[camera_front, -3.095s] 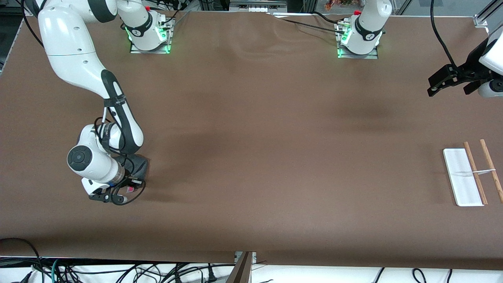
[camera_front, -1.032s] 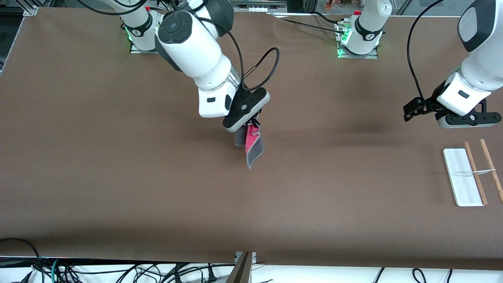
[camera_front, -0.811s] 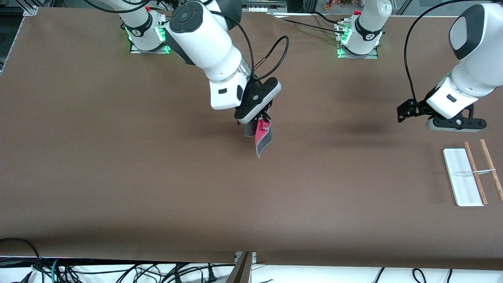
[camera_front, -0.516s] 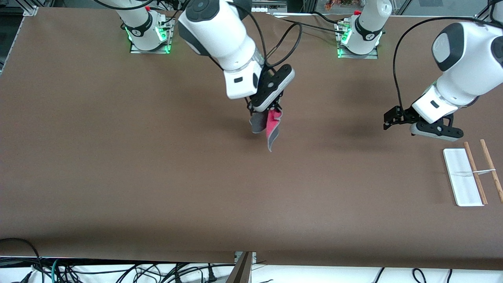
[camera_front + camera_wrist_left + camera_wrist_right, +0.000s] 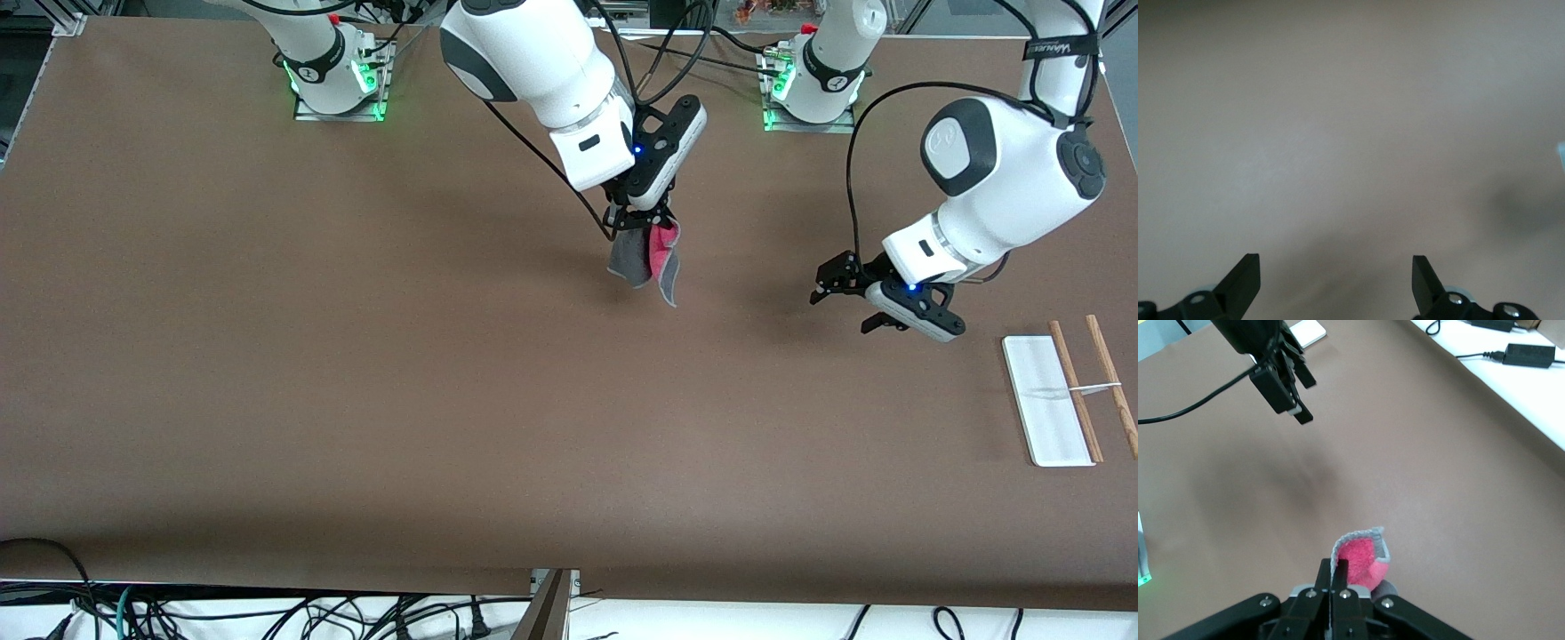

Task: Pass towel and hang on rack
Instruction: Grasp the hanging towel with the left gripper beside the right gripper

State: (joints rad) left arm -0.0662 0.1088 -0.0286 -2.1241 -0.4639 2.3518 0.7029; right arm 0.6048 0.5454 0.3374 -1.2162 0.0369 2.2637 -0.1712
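My right gripper (image 5: 637, 216) is shut on the towel (image 5: 647, 258), which hangs from it, dark grey and pink-red with a pale edge, over the middle of the table. In the right wrist view the towel (image 5: 1363, 559) curls up past the closed fingers (image 5: 1333, 579). My left gripper (image 5: 845, 298) is open and empty in the air, between the towel and the rack; it also shows in the right wrist view (image 5: 1288, 387). In the left wrist view the left gripper (image 5: 1335, 283) faces bare table. The rack (image 5: 1058, 398), with white base and two wooden rods, stands at the left arm's end of the table.
A brown mat (image 5: 444, 400) covers the table. Both arm bases (image 5: 338, 84) stand along the edge farthest from the front camera. Cables hang below the nearest table edge.
My right arm has lifted the towel off the table and carried it from its own end toward the middle. My left arm has swung in toward the middle, toward the towel.
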